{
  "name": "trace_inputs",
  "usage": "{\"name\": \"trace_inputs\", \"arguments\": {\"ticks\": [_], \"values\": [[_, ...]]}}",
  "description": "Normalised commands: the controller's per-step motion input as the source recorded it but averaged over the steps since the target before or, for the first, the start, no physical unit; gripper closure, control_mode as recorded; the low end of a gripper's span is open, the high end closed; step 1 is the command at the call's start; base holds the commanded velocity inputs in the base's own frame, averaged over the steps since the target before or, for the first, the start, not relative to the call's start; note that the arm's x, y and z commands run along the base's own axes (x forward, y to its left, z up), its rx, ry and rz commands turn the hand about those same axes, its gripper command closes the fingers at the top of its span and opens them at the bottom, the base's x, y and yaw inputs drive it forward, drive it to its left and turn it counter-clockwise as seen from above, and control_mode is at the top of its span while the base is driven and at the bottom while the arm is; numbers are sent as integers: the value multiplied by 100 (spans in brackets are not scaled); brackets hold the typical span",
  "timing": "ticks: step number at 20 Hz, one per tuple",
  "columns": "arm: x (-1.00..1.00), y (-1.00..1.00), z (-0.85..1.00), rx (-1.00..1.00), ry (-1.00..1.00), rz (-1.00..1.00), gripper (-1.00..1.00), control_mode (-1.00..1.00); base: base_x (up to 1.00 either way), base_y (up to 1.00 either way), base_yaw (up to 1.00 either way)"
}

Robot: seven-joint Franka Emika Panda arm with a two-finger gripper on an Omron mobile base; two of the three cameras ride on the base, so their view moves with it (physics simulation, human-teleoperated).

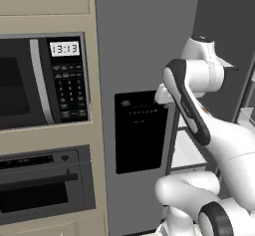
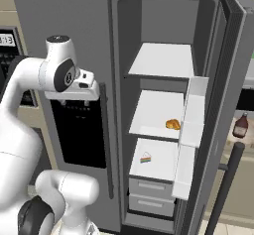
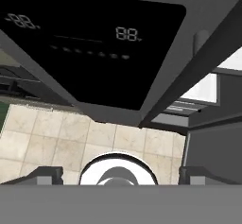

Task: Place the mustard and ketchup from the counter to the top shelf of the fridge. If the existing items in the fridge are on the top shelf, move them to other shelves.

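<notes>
fridge (image 2: 74,40) open, top shelf (image 2: 161,60) bare

Beige oven column (image 1: 47,130); pale tiled floor (image 3: 71,138).

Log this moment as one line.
fridge open | top shelf bare | bun second shelf | ketchup on counter | gripper open, holding nothing

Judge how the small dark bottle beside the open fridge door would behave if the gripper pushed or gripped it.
The ketchup stands upright on a small base with a narrow neck, so a push high up would probably tip it. It looks rigid and smooth, so likely somewhat slippery; a grip on the wider body seems safer than the neck.
</notes>
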Motion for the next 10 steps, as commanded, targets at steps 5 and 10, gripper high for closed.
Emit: {"name": "trace_inputs", "arguments": {"ticks": [5, 10], "values": [[-48, 0, 0, 0, 0, 2, -100, -100, 0, 0, 0], [-55, 0, 0, 0, -3, 5, -100, 100, -14, 0, 2]]}}
